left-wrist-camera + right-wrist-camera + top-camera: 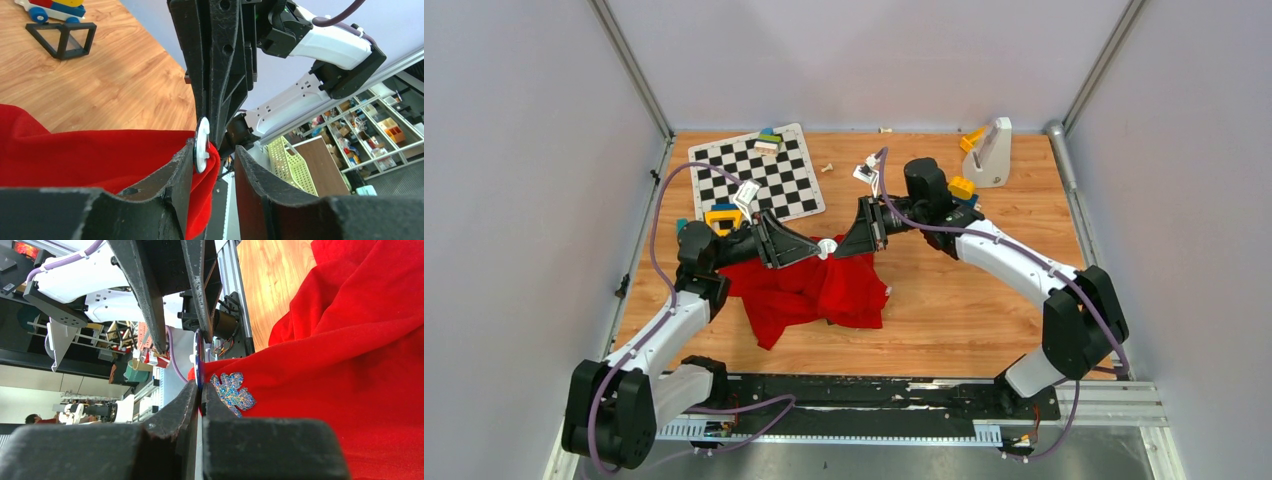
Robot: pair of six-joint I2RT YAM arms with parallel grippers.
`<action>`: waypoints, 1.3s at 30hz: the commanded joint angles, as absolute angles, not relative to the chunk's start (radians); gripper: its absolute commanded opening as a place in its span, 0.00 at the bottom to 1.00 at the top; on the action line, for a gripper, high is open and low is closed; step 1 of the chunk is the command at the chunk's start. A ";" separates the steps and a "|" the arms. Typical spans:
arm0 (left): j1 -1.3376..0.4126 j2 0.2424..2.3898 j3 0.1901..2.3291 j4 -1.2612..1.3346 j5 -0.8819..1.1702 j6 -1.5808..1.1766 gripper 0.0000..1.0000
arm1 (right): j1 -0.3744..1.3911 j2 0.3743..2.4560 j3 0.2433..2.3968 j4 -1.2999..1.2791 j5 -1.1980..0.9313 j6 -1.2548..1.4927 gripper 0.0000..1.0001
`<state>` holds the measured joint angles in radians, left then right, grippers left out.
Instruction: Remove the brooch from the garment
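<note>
The red garment (814,290) lies crumpled mid-table, one fold lifted between my grippers. A round white disc (826,250) stands at that fold; it also shows in the left wrist view (202,145). A blue jewelled leaf brooch (232,392) sits on the cloth (350,365) just beside it. My right gripper (852,243) (201,387) is shut on the thin edge of the disc. My left gripper (796,250) (215,150) is open, its jaws astride the fold, with cloth (75,155) and disc against its left finger (175,175).
A checkerboard mat (754,175) with toy bricks (722,215) lies at the back left. A white stand (991,152) and a yellow-blue brick (962,187) are at the back right. A black wire cube (62,40) stands beyond the garment.
</note>
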<state>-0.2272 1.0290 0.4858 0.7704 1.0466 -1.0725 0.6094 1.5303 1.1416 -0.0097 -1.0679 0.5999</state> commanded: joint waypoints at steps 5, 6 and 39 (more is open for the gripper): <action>-0.237 1.033 0.529 0.779 1.077 -1.057 0.33 | 0.619 1.556 1.202 0.034 -1.095 0.604 0.00; -0.238 1.033 0.527 0.779 1.078 -1.057 0.32 | 0.620 1.557 1.204 0.034 -1.097 0.604 0.00; -0.279 0.924 0.302 1.124 0.744 -1.172 0.00 | 0.670 1.413 0.803 0.739 -0.800 0.954 0.57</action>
